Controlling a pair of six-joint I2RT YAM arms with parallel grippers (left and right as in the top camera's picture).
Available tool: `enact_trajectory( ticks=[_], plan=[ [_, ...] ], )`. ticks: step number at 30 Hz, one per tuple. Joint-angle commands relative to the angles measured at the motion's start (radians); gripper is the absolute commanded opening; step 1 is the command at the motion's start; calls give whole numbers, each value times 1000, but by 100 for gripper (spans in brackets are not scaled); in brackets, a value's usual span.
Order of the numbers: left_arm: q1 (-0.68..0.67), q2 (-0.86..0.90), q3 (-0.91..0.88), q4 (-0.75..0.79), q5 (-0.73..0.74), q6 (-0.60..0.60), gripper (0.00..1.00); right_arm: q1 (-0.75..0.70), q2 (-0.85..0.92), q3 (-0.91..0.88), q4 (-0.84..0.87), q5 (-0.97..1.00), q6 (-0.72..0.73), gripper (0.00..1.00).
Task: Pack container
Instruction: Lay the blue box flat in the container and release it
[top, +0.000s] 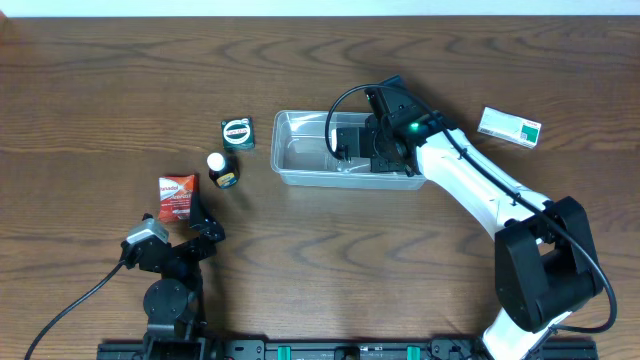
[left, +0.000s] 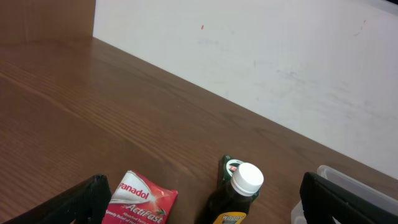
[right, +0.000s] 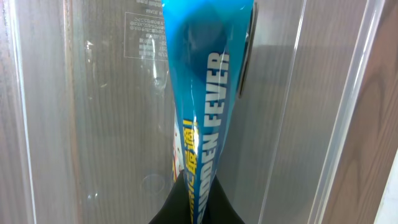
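The clear plastic container (top: 300, 165) sits at the table's centre. My right gripper (top: 348, 140) is inside it, shut on a blue pack (right: 205, 93) with yellow and white lettering, held edge-on over the container's floor (right: 93, 124). My left gripper (top: 192, 222) is open and empty at the front left, raised over the table. Between its fingers (left: 205, 214) the left wrist view shows a red Panadol box (left: 140, 200) and a dark bottle with a white cap (left: 239, 193). The container's corner (left: 348, 180) shows at the right of that view.
The red box (top: 176, 197) and bottle (top: 222, 169) lie left of the container. A green box (top: 238, 132) lies behind the bottle. A white and green box (top: 510, 126) lies at the far right. A white wall (left: 249, 50) bounds the table's far edge.
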Motion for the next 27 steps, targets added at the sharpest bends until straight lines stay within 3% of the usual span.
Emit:
enact_trajectory(
  ticks=[1,27],
  plan=[
    [4,-6,-23,-30,-9,18,98,-22,2,-21,1,-12,-8,1],
    [4,-6,-23,-30,-9,18,98,-46,2,-27,-2,1,-2,1]
  ],
)
